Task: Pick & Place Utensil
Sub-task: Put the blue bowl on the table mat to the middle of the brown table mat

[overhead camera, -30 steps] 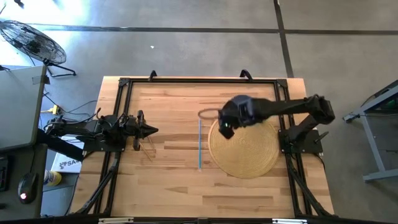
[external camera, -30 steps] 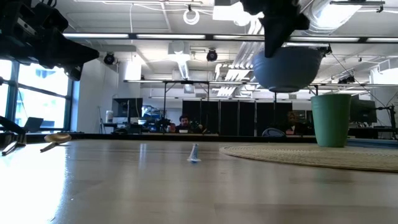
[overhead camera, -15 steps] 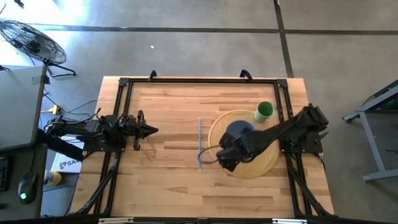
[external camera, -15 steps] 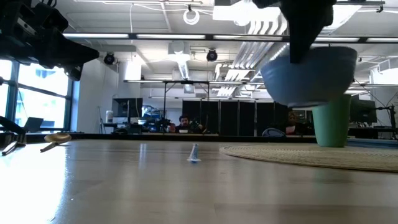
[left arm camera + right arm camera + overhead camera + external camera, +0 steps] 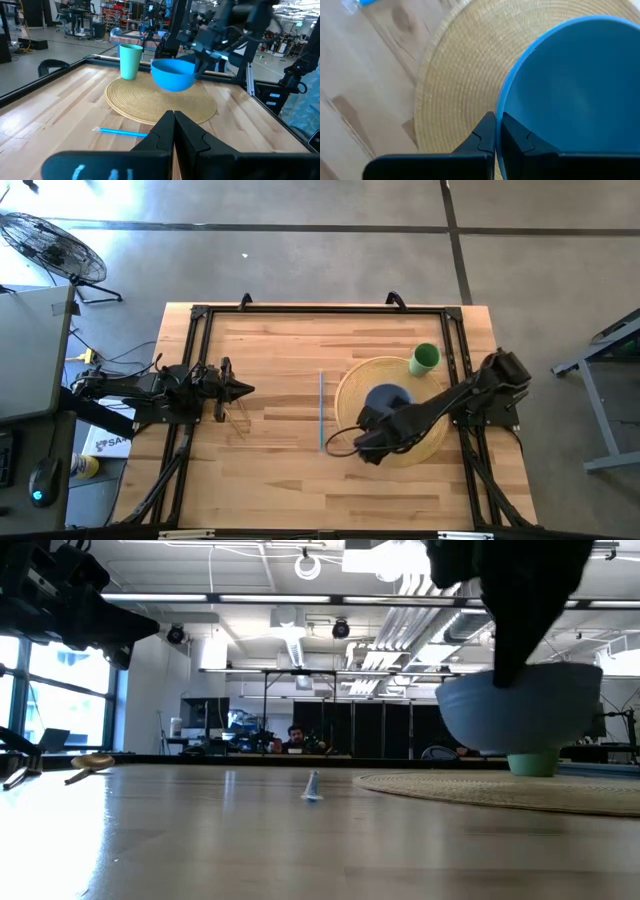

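Green cup (image 5: 424, 359) and blue bowl (image 5: 386, 398) crowd the woven mat (image 5: 432, 436).

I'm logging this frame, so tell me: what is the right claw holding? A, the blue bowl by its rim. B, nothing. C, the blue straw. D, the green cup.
A: the right claw is shut on the rim of the blue bowl, held just above the woven mat; the green cup stands apart on the mat, and the blue straw lies on the table.

right gripper (image 5: 368, 430) moved with blue bowl (image 5: 388, 399) from 11 o'clock edge of woven mat (image 5: 430, 442) to its middle, lower now, bowl just above mat; green cup (image 5: 425, 359) uncovered at 1 o'clock
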